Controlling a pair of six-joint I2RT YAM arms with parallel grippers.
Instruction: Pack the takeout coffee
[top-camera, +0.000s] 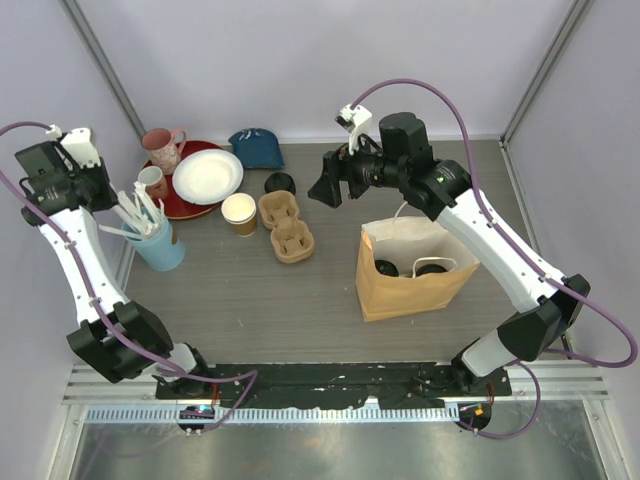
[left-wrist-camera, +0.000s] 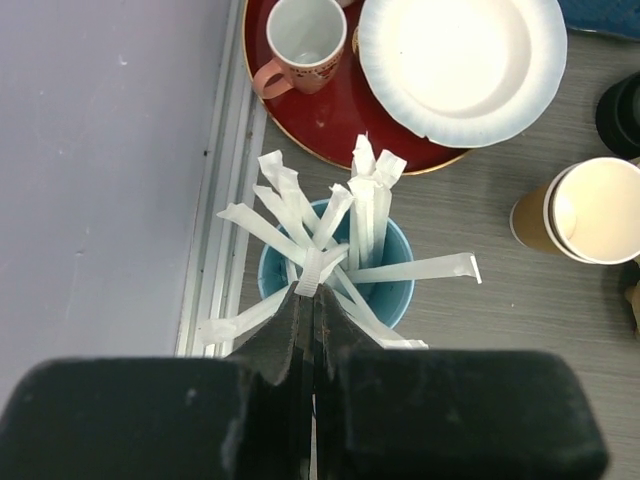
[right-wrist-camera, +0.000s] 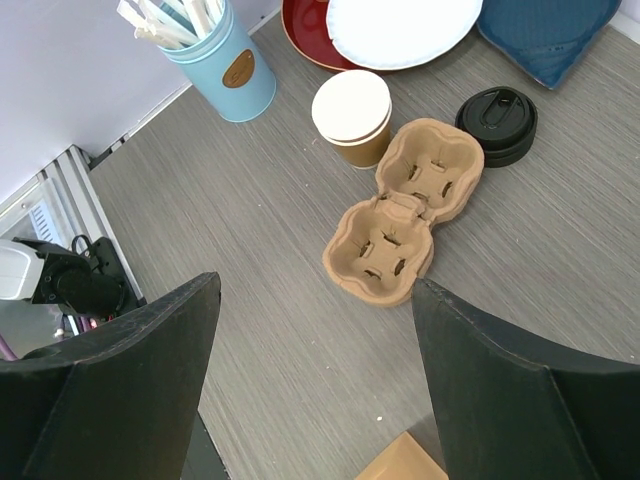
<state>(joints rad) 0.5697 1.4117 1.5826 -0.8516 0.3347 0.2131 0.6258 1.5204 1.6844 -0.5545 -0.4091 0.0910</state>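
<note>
The takeout coffee shows as two black lids (top-camera: 388, 268) (top-camera: 431, 268) inside the upright brown paper bag (top-camera: 410, 292), right of centre; the cup bodies are hidden by the bag. My right gripper (top-camera: 325, 185) (right-wrist-camera: 315, 285) hangs open and holds nothing, above the table behind and left of the bag. My left gripper (left-wrist-camera: 310, 290) is shut on a white paper-wrapped stick (left-wrist-camera: 318, 265), directly over the blue cup (left-wrist-camera: 400, 292) of such sticks at the table's left edge.
A cardboard cup carrier (top-camera: 285, 225) (right-wrist-camera: 400, 205) lies mid-table beside a lidless tan cup (top-camera: 239, 213) (right-wrist-camera: 352, 117) and a loose black lid (top-camera: 279, 182) (right-wrist-camera: 497, 125). Behind are a red tray (top-camera: 190, 208), white plate (top-camera: 208, 176), pink mug (top-camera: 163, 150) and blue cloth (top-camera: 256, 147).
</note>
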